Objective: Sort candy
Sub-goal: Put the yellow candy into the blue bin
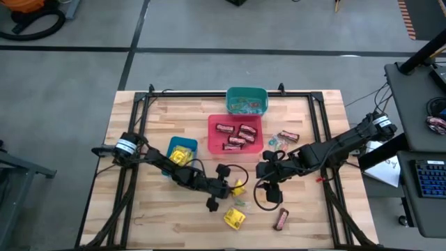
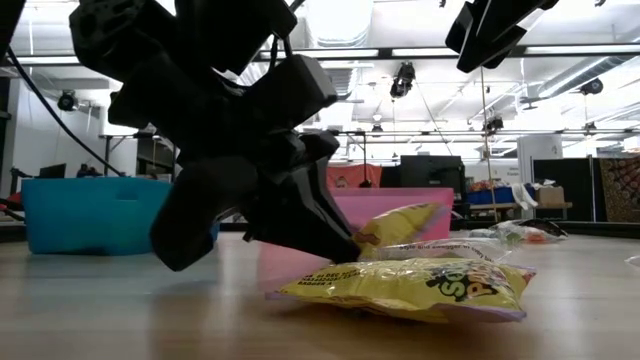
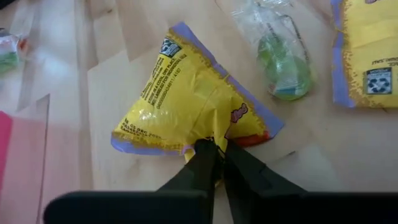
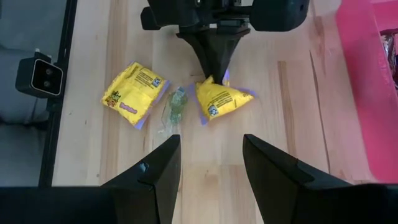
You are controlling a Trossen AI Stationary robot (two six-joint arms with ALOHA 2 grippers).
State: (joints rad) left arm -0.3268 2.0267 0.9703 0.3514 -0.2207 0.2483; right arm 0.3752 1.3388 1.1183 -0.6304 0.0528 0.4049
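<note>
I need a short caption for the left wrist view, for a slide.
Left claw shut on a yellow candy packet, beside a green wrapped sweet on the wooden table.

A wooden counter carries three plastic bins: a teal bin at the far edge, a red bin just before it, and a blue bin beside the red one.

glossy crinkled yellow packet, pale smooth wooden table; matt red plastic bin
</note>
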